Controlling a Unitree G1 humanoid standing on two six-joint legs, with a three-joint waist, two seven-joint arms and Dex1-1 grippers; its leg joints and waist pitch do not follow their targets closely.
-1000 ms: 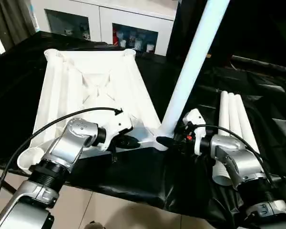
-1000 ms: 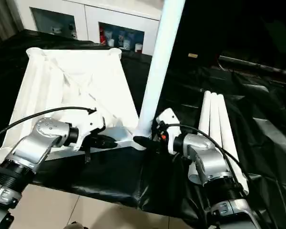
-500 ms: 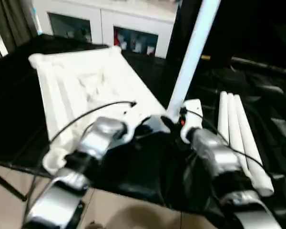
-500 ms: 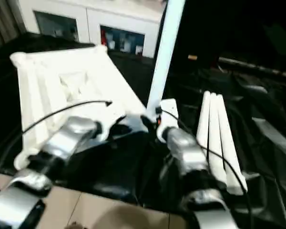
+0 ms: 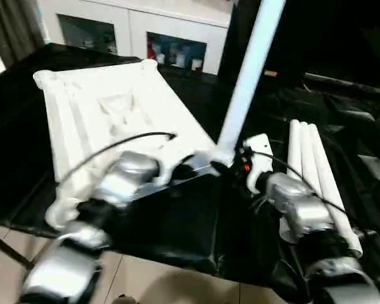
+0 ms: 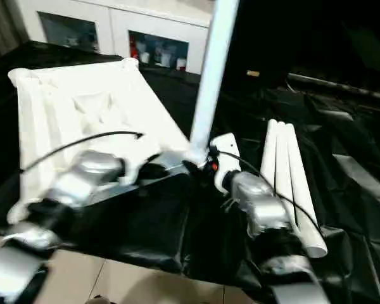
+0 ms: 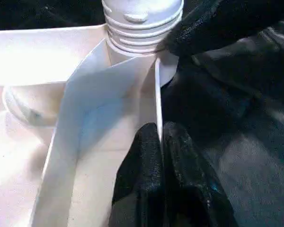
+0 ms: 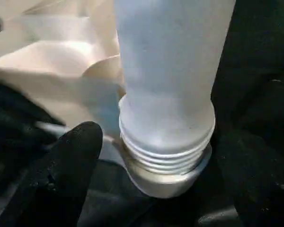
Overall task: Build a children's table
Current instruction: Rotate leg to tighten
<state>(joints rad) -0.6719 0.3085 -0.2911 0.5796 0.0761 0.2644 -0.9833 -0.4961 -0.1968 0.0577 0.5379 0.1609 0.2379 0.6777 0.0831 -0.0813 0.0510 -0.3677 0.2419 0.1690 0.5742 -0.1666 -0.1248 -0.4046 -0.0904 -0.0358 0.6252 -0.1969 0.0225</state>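
Note:
The white table top (image 5: 114, 107) lies upside down on the black-covered surface, ribs facing up. One white leg (image 5: 247, 76) stands upright in its near right corner socket (image 8: 165, 182), with the threaded end (image 8: 165, 146) showing above the socket. My right gripper (image 8: 163, 161) is open, one finger (image 8: 71, 161) on each side of the leg's base with a gap to it. My left gripper (image 7: 161, 137) is shut on the top's thin rim wall (image 7: 157, 99) just beside that corner. Three spare legs (image 5: 316, 171) lie side by side to the right.
A white cabinet with glass doors (image 5: 145, 38) stands behind the work surface. Black sheeting (image 5: 196, 221) covers the surface down to its near edge, with tiled floor (image 5: 152, 285) below. A cable (image 5: 114, 145) arcs over my left forearm.
The table top has swung: its near right corner with the leg has moved away from me and its far end has gone left. Both grippers went along with it, and the leg stands straighter.

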